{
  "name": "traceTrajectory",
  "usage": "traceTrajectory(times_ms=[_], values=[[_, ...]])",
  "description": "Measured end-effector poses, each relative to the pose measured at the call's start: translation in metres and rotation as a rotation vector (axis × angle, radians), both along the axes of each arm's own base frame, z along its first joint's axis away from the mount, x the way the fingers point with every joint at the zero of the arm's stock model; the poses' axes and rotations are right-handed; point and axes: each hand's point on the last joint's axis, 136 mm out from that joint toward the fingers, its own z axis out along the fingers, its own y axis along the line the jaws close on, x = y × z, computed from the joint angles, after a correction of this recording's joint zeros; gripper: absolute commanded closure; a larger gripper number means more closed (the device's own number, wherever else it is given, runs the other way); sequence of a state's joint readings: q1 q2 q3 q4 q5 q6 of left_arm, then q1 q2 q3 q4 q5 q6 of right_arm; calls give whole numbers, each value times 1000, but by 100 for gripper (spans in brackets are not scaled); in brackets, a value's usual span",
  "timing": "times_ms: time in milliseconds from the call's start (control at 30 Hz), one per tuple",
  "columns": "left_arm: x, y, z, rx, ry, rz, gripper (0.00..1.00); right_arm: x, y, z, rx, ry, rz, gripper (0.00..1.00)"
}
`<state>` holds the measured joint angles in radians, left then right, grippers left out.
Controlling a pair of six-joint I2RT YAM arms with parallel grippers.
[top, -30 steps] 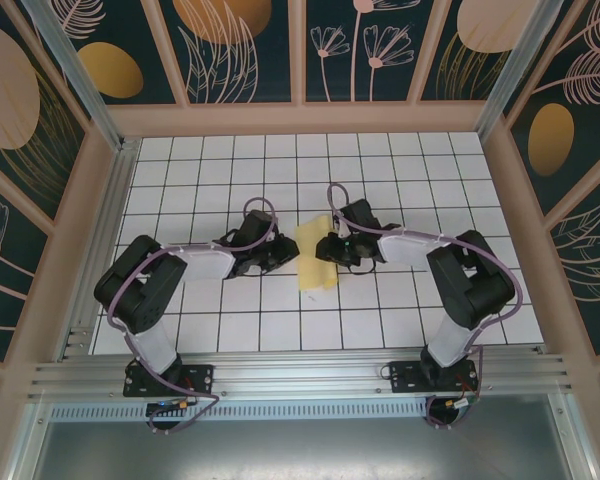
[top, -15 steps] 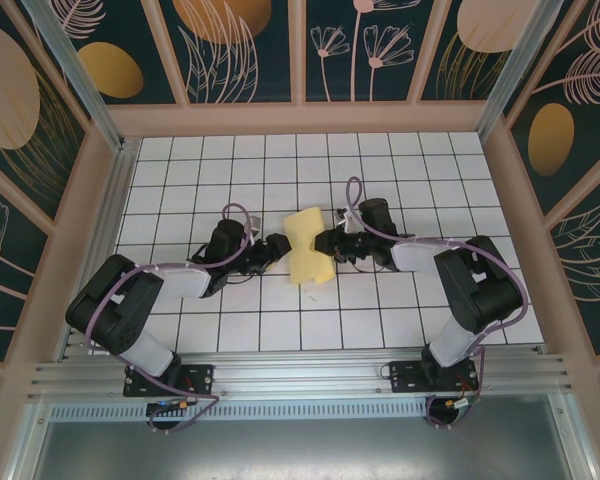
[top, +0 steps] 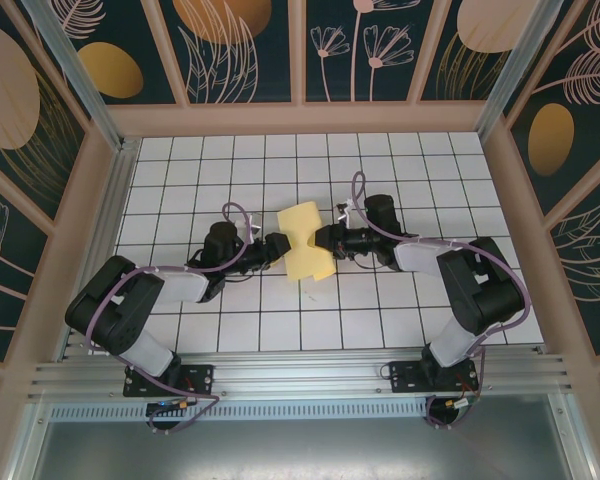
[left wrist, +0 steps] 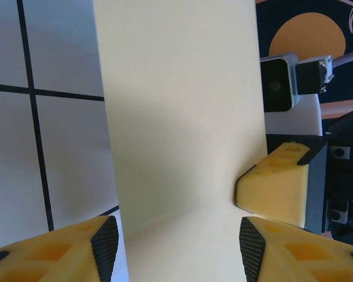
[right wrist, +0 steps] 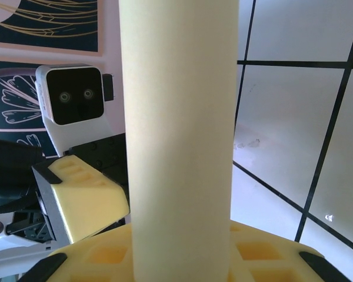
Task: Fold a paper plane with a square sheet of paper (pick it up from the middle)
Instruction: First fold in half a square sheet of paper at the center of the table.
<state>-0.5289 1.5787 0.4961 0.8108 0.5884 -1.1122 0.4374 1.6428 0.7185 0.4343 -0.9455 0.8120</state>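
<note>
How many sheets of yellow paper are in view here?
1. The pale-yellow sheet is between the left gripper, open around one edge, and the right gripper, gripping the opposite edge. A second sheet behind it cannot be ruled out.

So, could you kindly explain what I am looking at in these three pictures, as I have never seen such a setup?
These are two robot arms, the left arm and the right arm, bolted at the near edge of a white tiled table. The wide picture comes from a fixed camera above and behind them. The other two come from a small camera on each wrist, so each shows its own yellow fingers up close. Between the arms is a pale-yellow sheet of paper, apparently held up off the tiles. The right gripper pinches it; the left gripper has its fingers apart, one on either side of it.
</note>
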Motion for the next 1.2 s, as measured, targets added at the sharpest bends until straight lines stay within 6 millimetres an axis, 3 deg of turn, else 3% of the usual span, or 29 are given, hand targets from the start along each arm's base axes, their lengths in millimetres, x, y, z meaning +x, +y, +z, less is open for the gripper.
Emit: traceTrajectory(times_ms=[167,467,767,1033,1200], values=[[1,-3,1,-24,-11,-10,57,0,0,2,9,1,2,70],[2,-3,-5,-15,-16,-12,100,3,-2,-5,-5,5,-7,62],[2,-4,-27,27,33,-12,100,3,-8,-41,-78,45,-32,48],[4,-28,-45,66,73,-46,100,5,-15,-60,-151,65,-74,38],[5,-36,-46,78,69,-43,100,5,-26,-75,-225,97,-126,33]])
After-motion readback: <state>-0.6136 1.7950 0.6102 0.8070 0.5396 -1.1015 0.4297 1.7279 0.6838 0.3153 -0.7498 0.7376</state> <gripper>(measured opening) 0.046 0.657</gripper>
